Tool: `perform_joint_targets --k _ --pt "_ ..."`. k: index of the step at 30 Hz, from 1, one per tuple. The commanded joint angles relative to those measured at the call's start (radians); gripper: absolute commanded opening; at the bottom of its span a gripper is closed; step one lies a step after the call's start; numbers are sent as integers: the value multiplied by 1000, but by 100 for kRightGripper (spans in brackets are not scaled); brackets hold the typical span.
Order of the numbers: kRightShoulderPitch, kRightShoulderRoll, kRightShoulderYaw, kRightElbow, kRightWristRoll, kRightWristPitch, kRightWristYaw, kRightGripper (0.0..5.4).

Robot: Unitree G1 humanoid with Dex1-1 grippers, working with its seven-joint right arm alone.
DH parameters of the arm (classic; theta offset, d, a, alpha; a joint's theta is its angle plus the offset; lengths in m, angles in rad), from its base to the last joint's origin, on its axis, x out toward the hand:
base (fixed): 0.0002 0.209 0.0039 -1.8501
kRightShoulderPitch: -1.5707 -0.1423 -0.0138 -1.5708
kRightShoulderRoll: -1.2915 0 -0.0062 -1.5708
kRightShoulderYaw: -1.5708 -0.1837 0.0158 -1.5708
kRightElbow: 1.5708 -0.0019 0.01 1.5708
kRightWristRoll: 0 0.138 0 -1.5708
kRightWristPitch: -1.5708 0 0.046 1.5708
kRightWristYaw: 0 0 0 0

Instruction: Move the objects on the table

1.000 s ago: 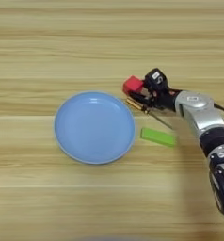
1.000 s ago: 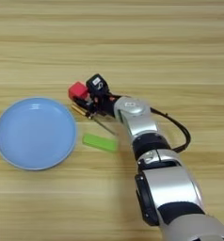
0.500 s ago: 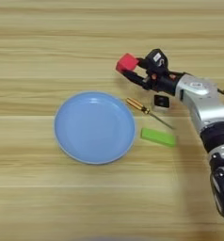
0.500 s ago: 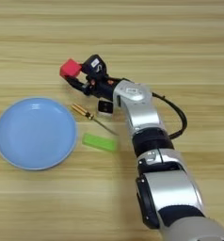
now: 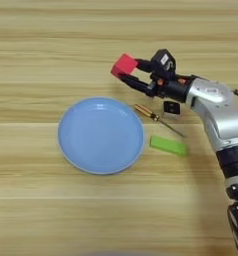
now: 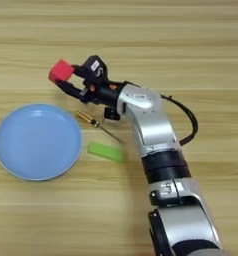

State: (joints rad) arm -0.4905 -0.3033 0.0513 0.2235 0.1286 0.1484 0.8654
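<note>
A red cube sits pinched between the two black fingers of the claw, raised above the desk just beyond the far right rim of the blue plate; the silver forearm reaches in from the lower right. Below the arm, a black-faced block rests on the wood, close to the middle of a yellow-handled screwdriver that lies slanted just right of the plate; a green bar lies flat nearer the robot, beside the plate's right edge and apart from the screwdriver.
</note>
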Motion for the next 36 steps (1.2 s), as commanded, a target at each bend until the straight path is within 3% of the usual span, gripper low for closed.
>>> perform_joint_targets --k 1,14,25,36 --pt "-33 -24 4 -115 32 15 6 233" --pt "55 -32 89 -225 39 69 77 233" --pt "93 -19 175 -108 -29 19 75 233" --pt "85 -11 202 11 -80 -55 69 233"
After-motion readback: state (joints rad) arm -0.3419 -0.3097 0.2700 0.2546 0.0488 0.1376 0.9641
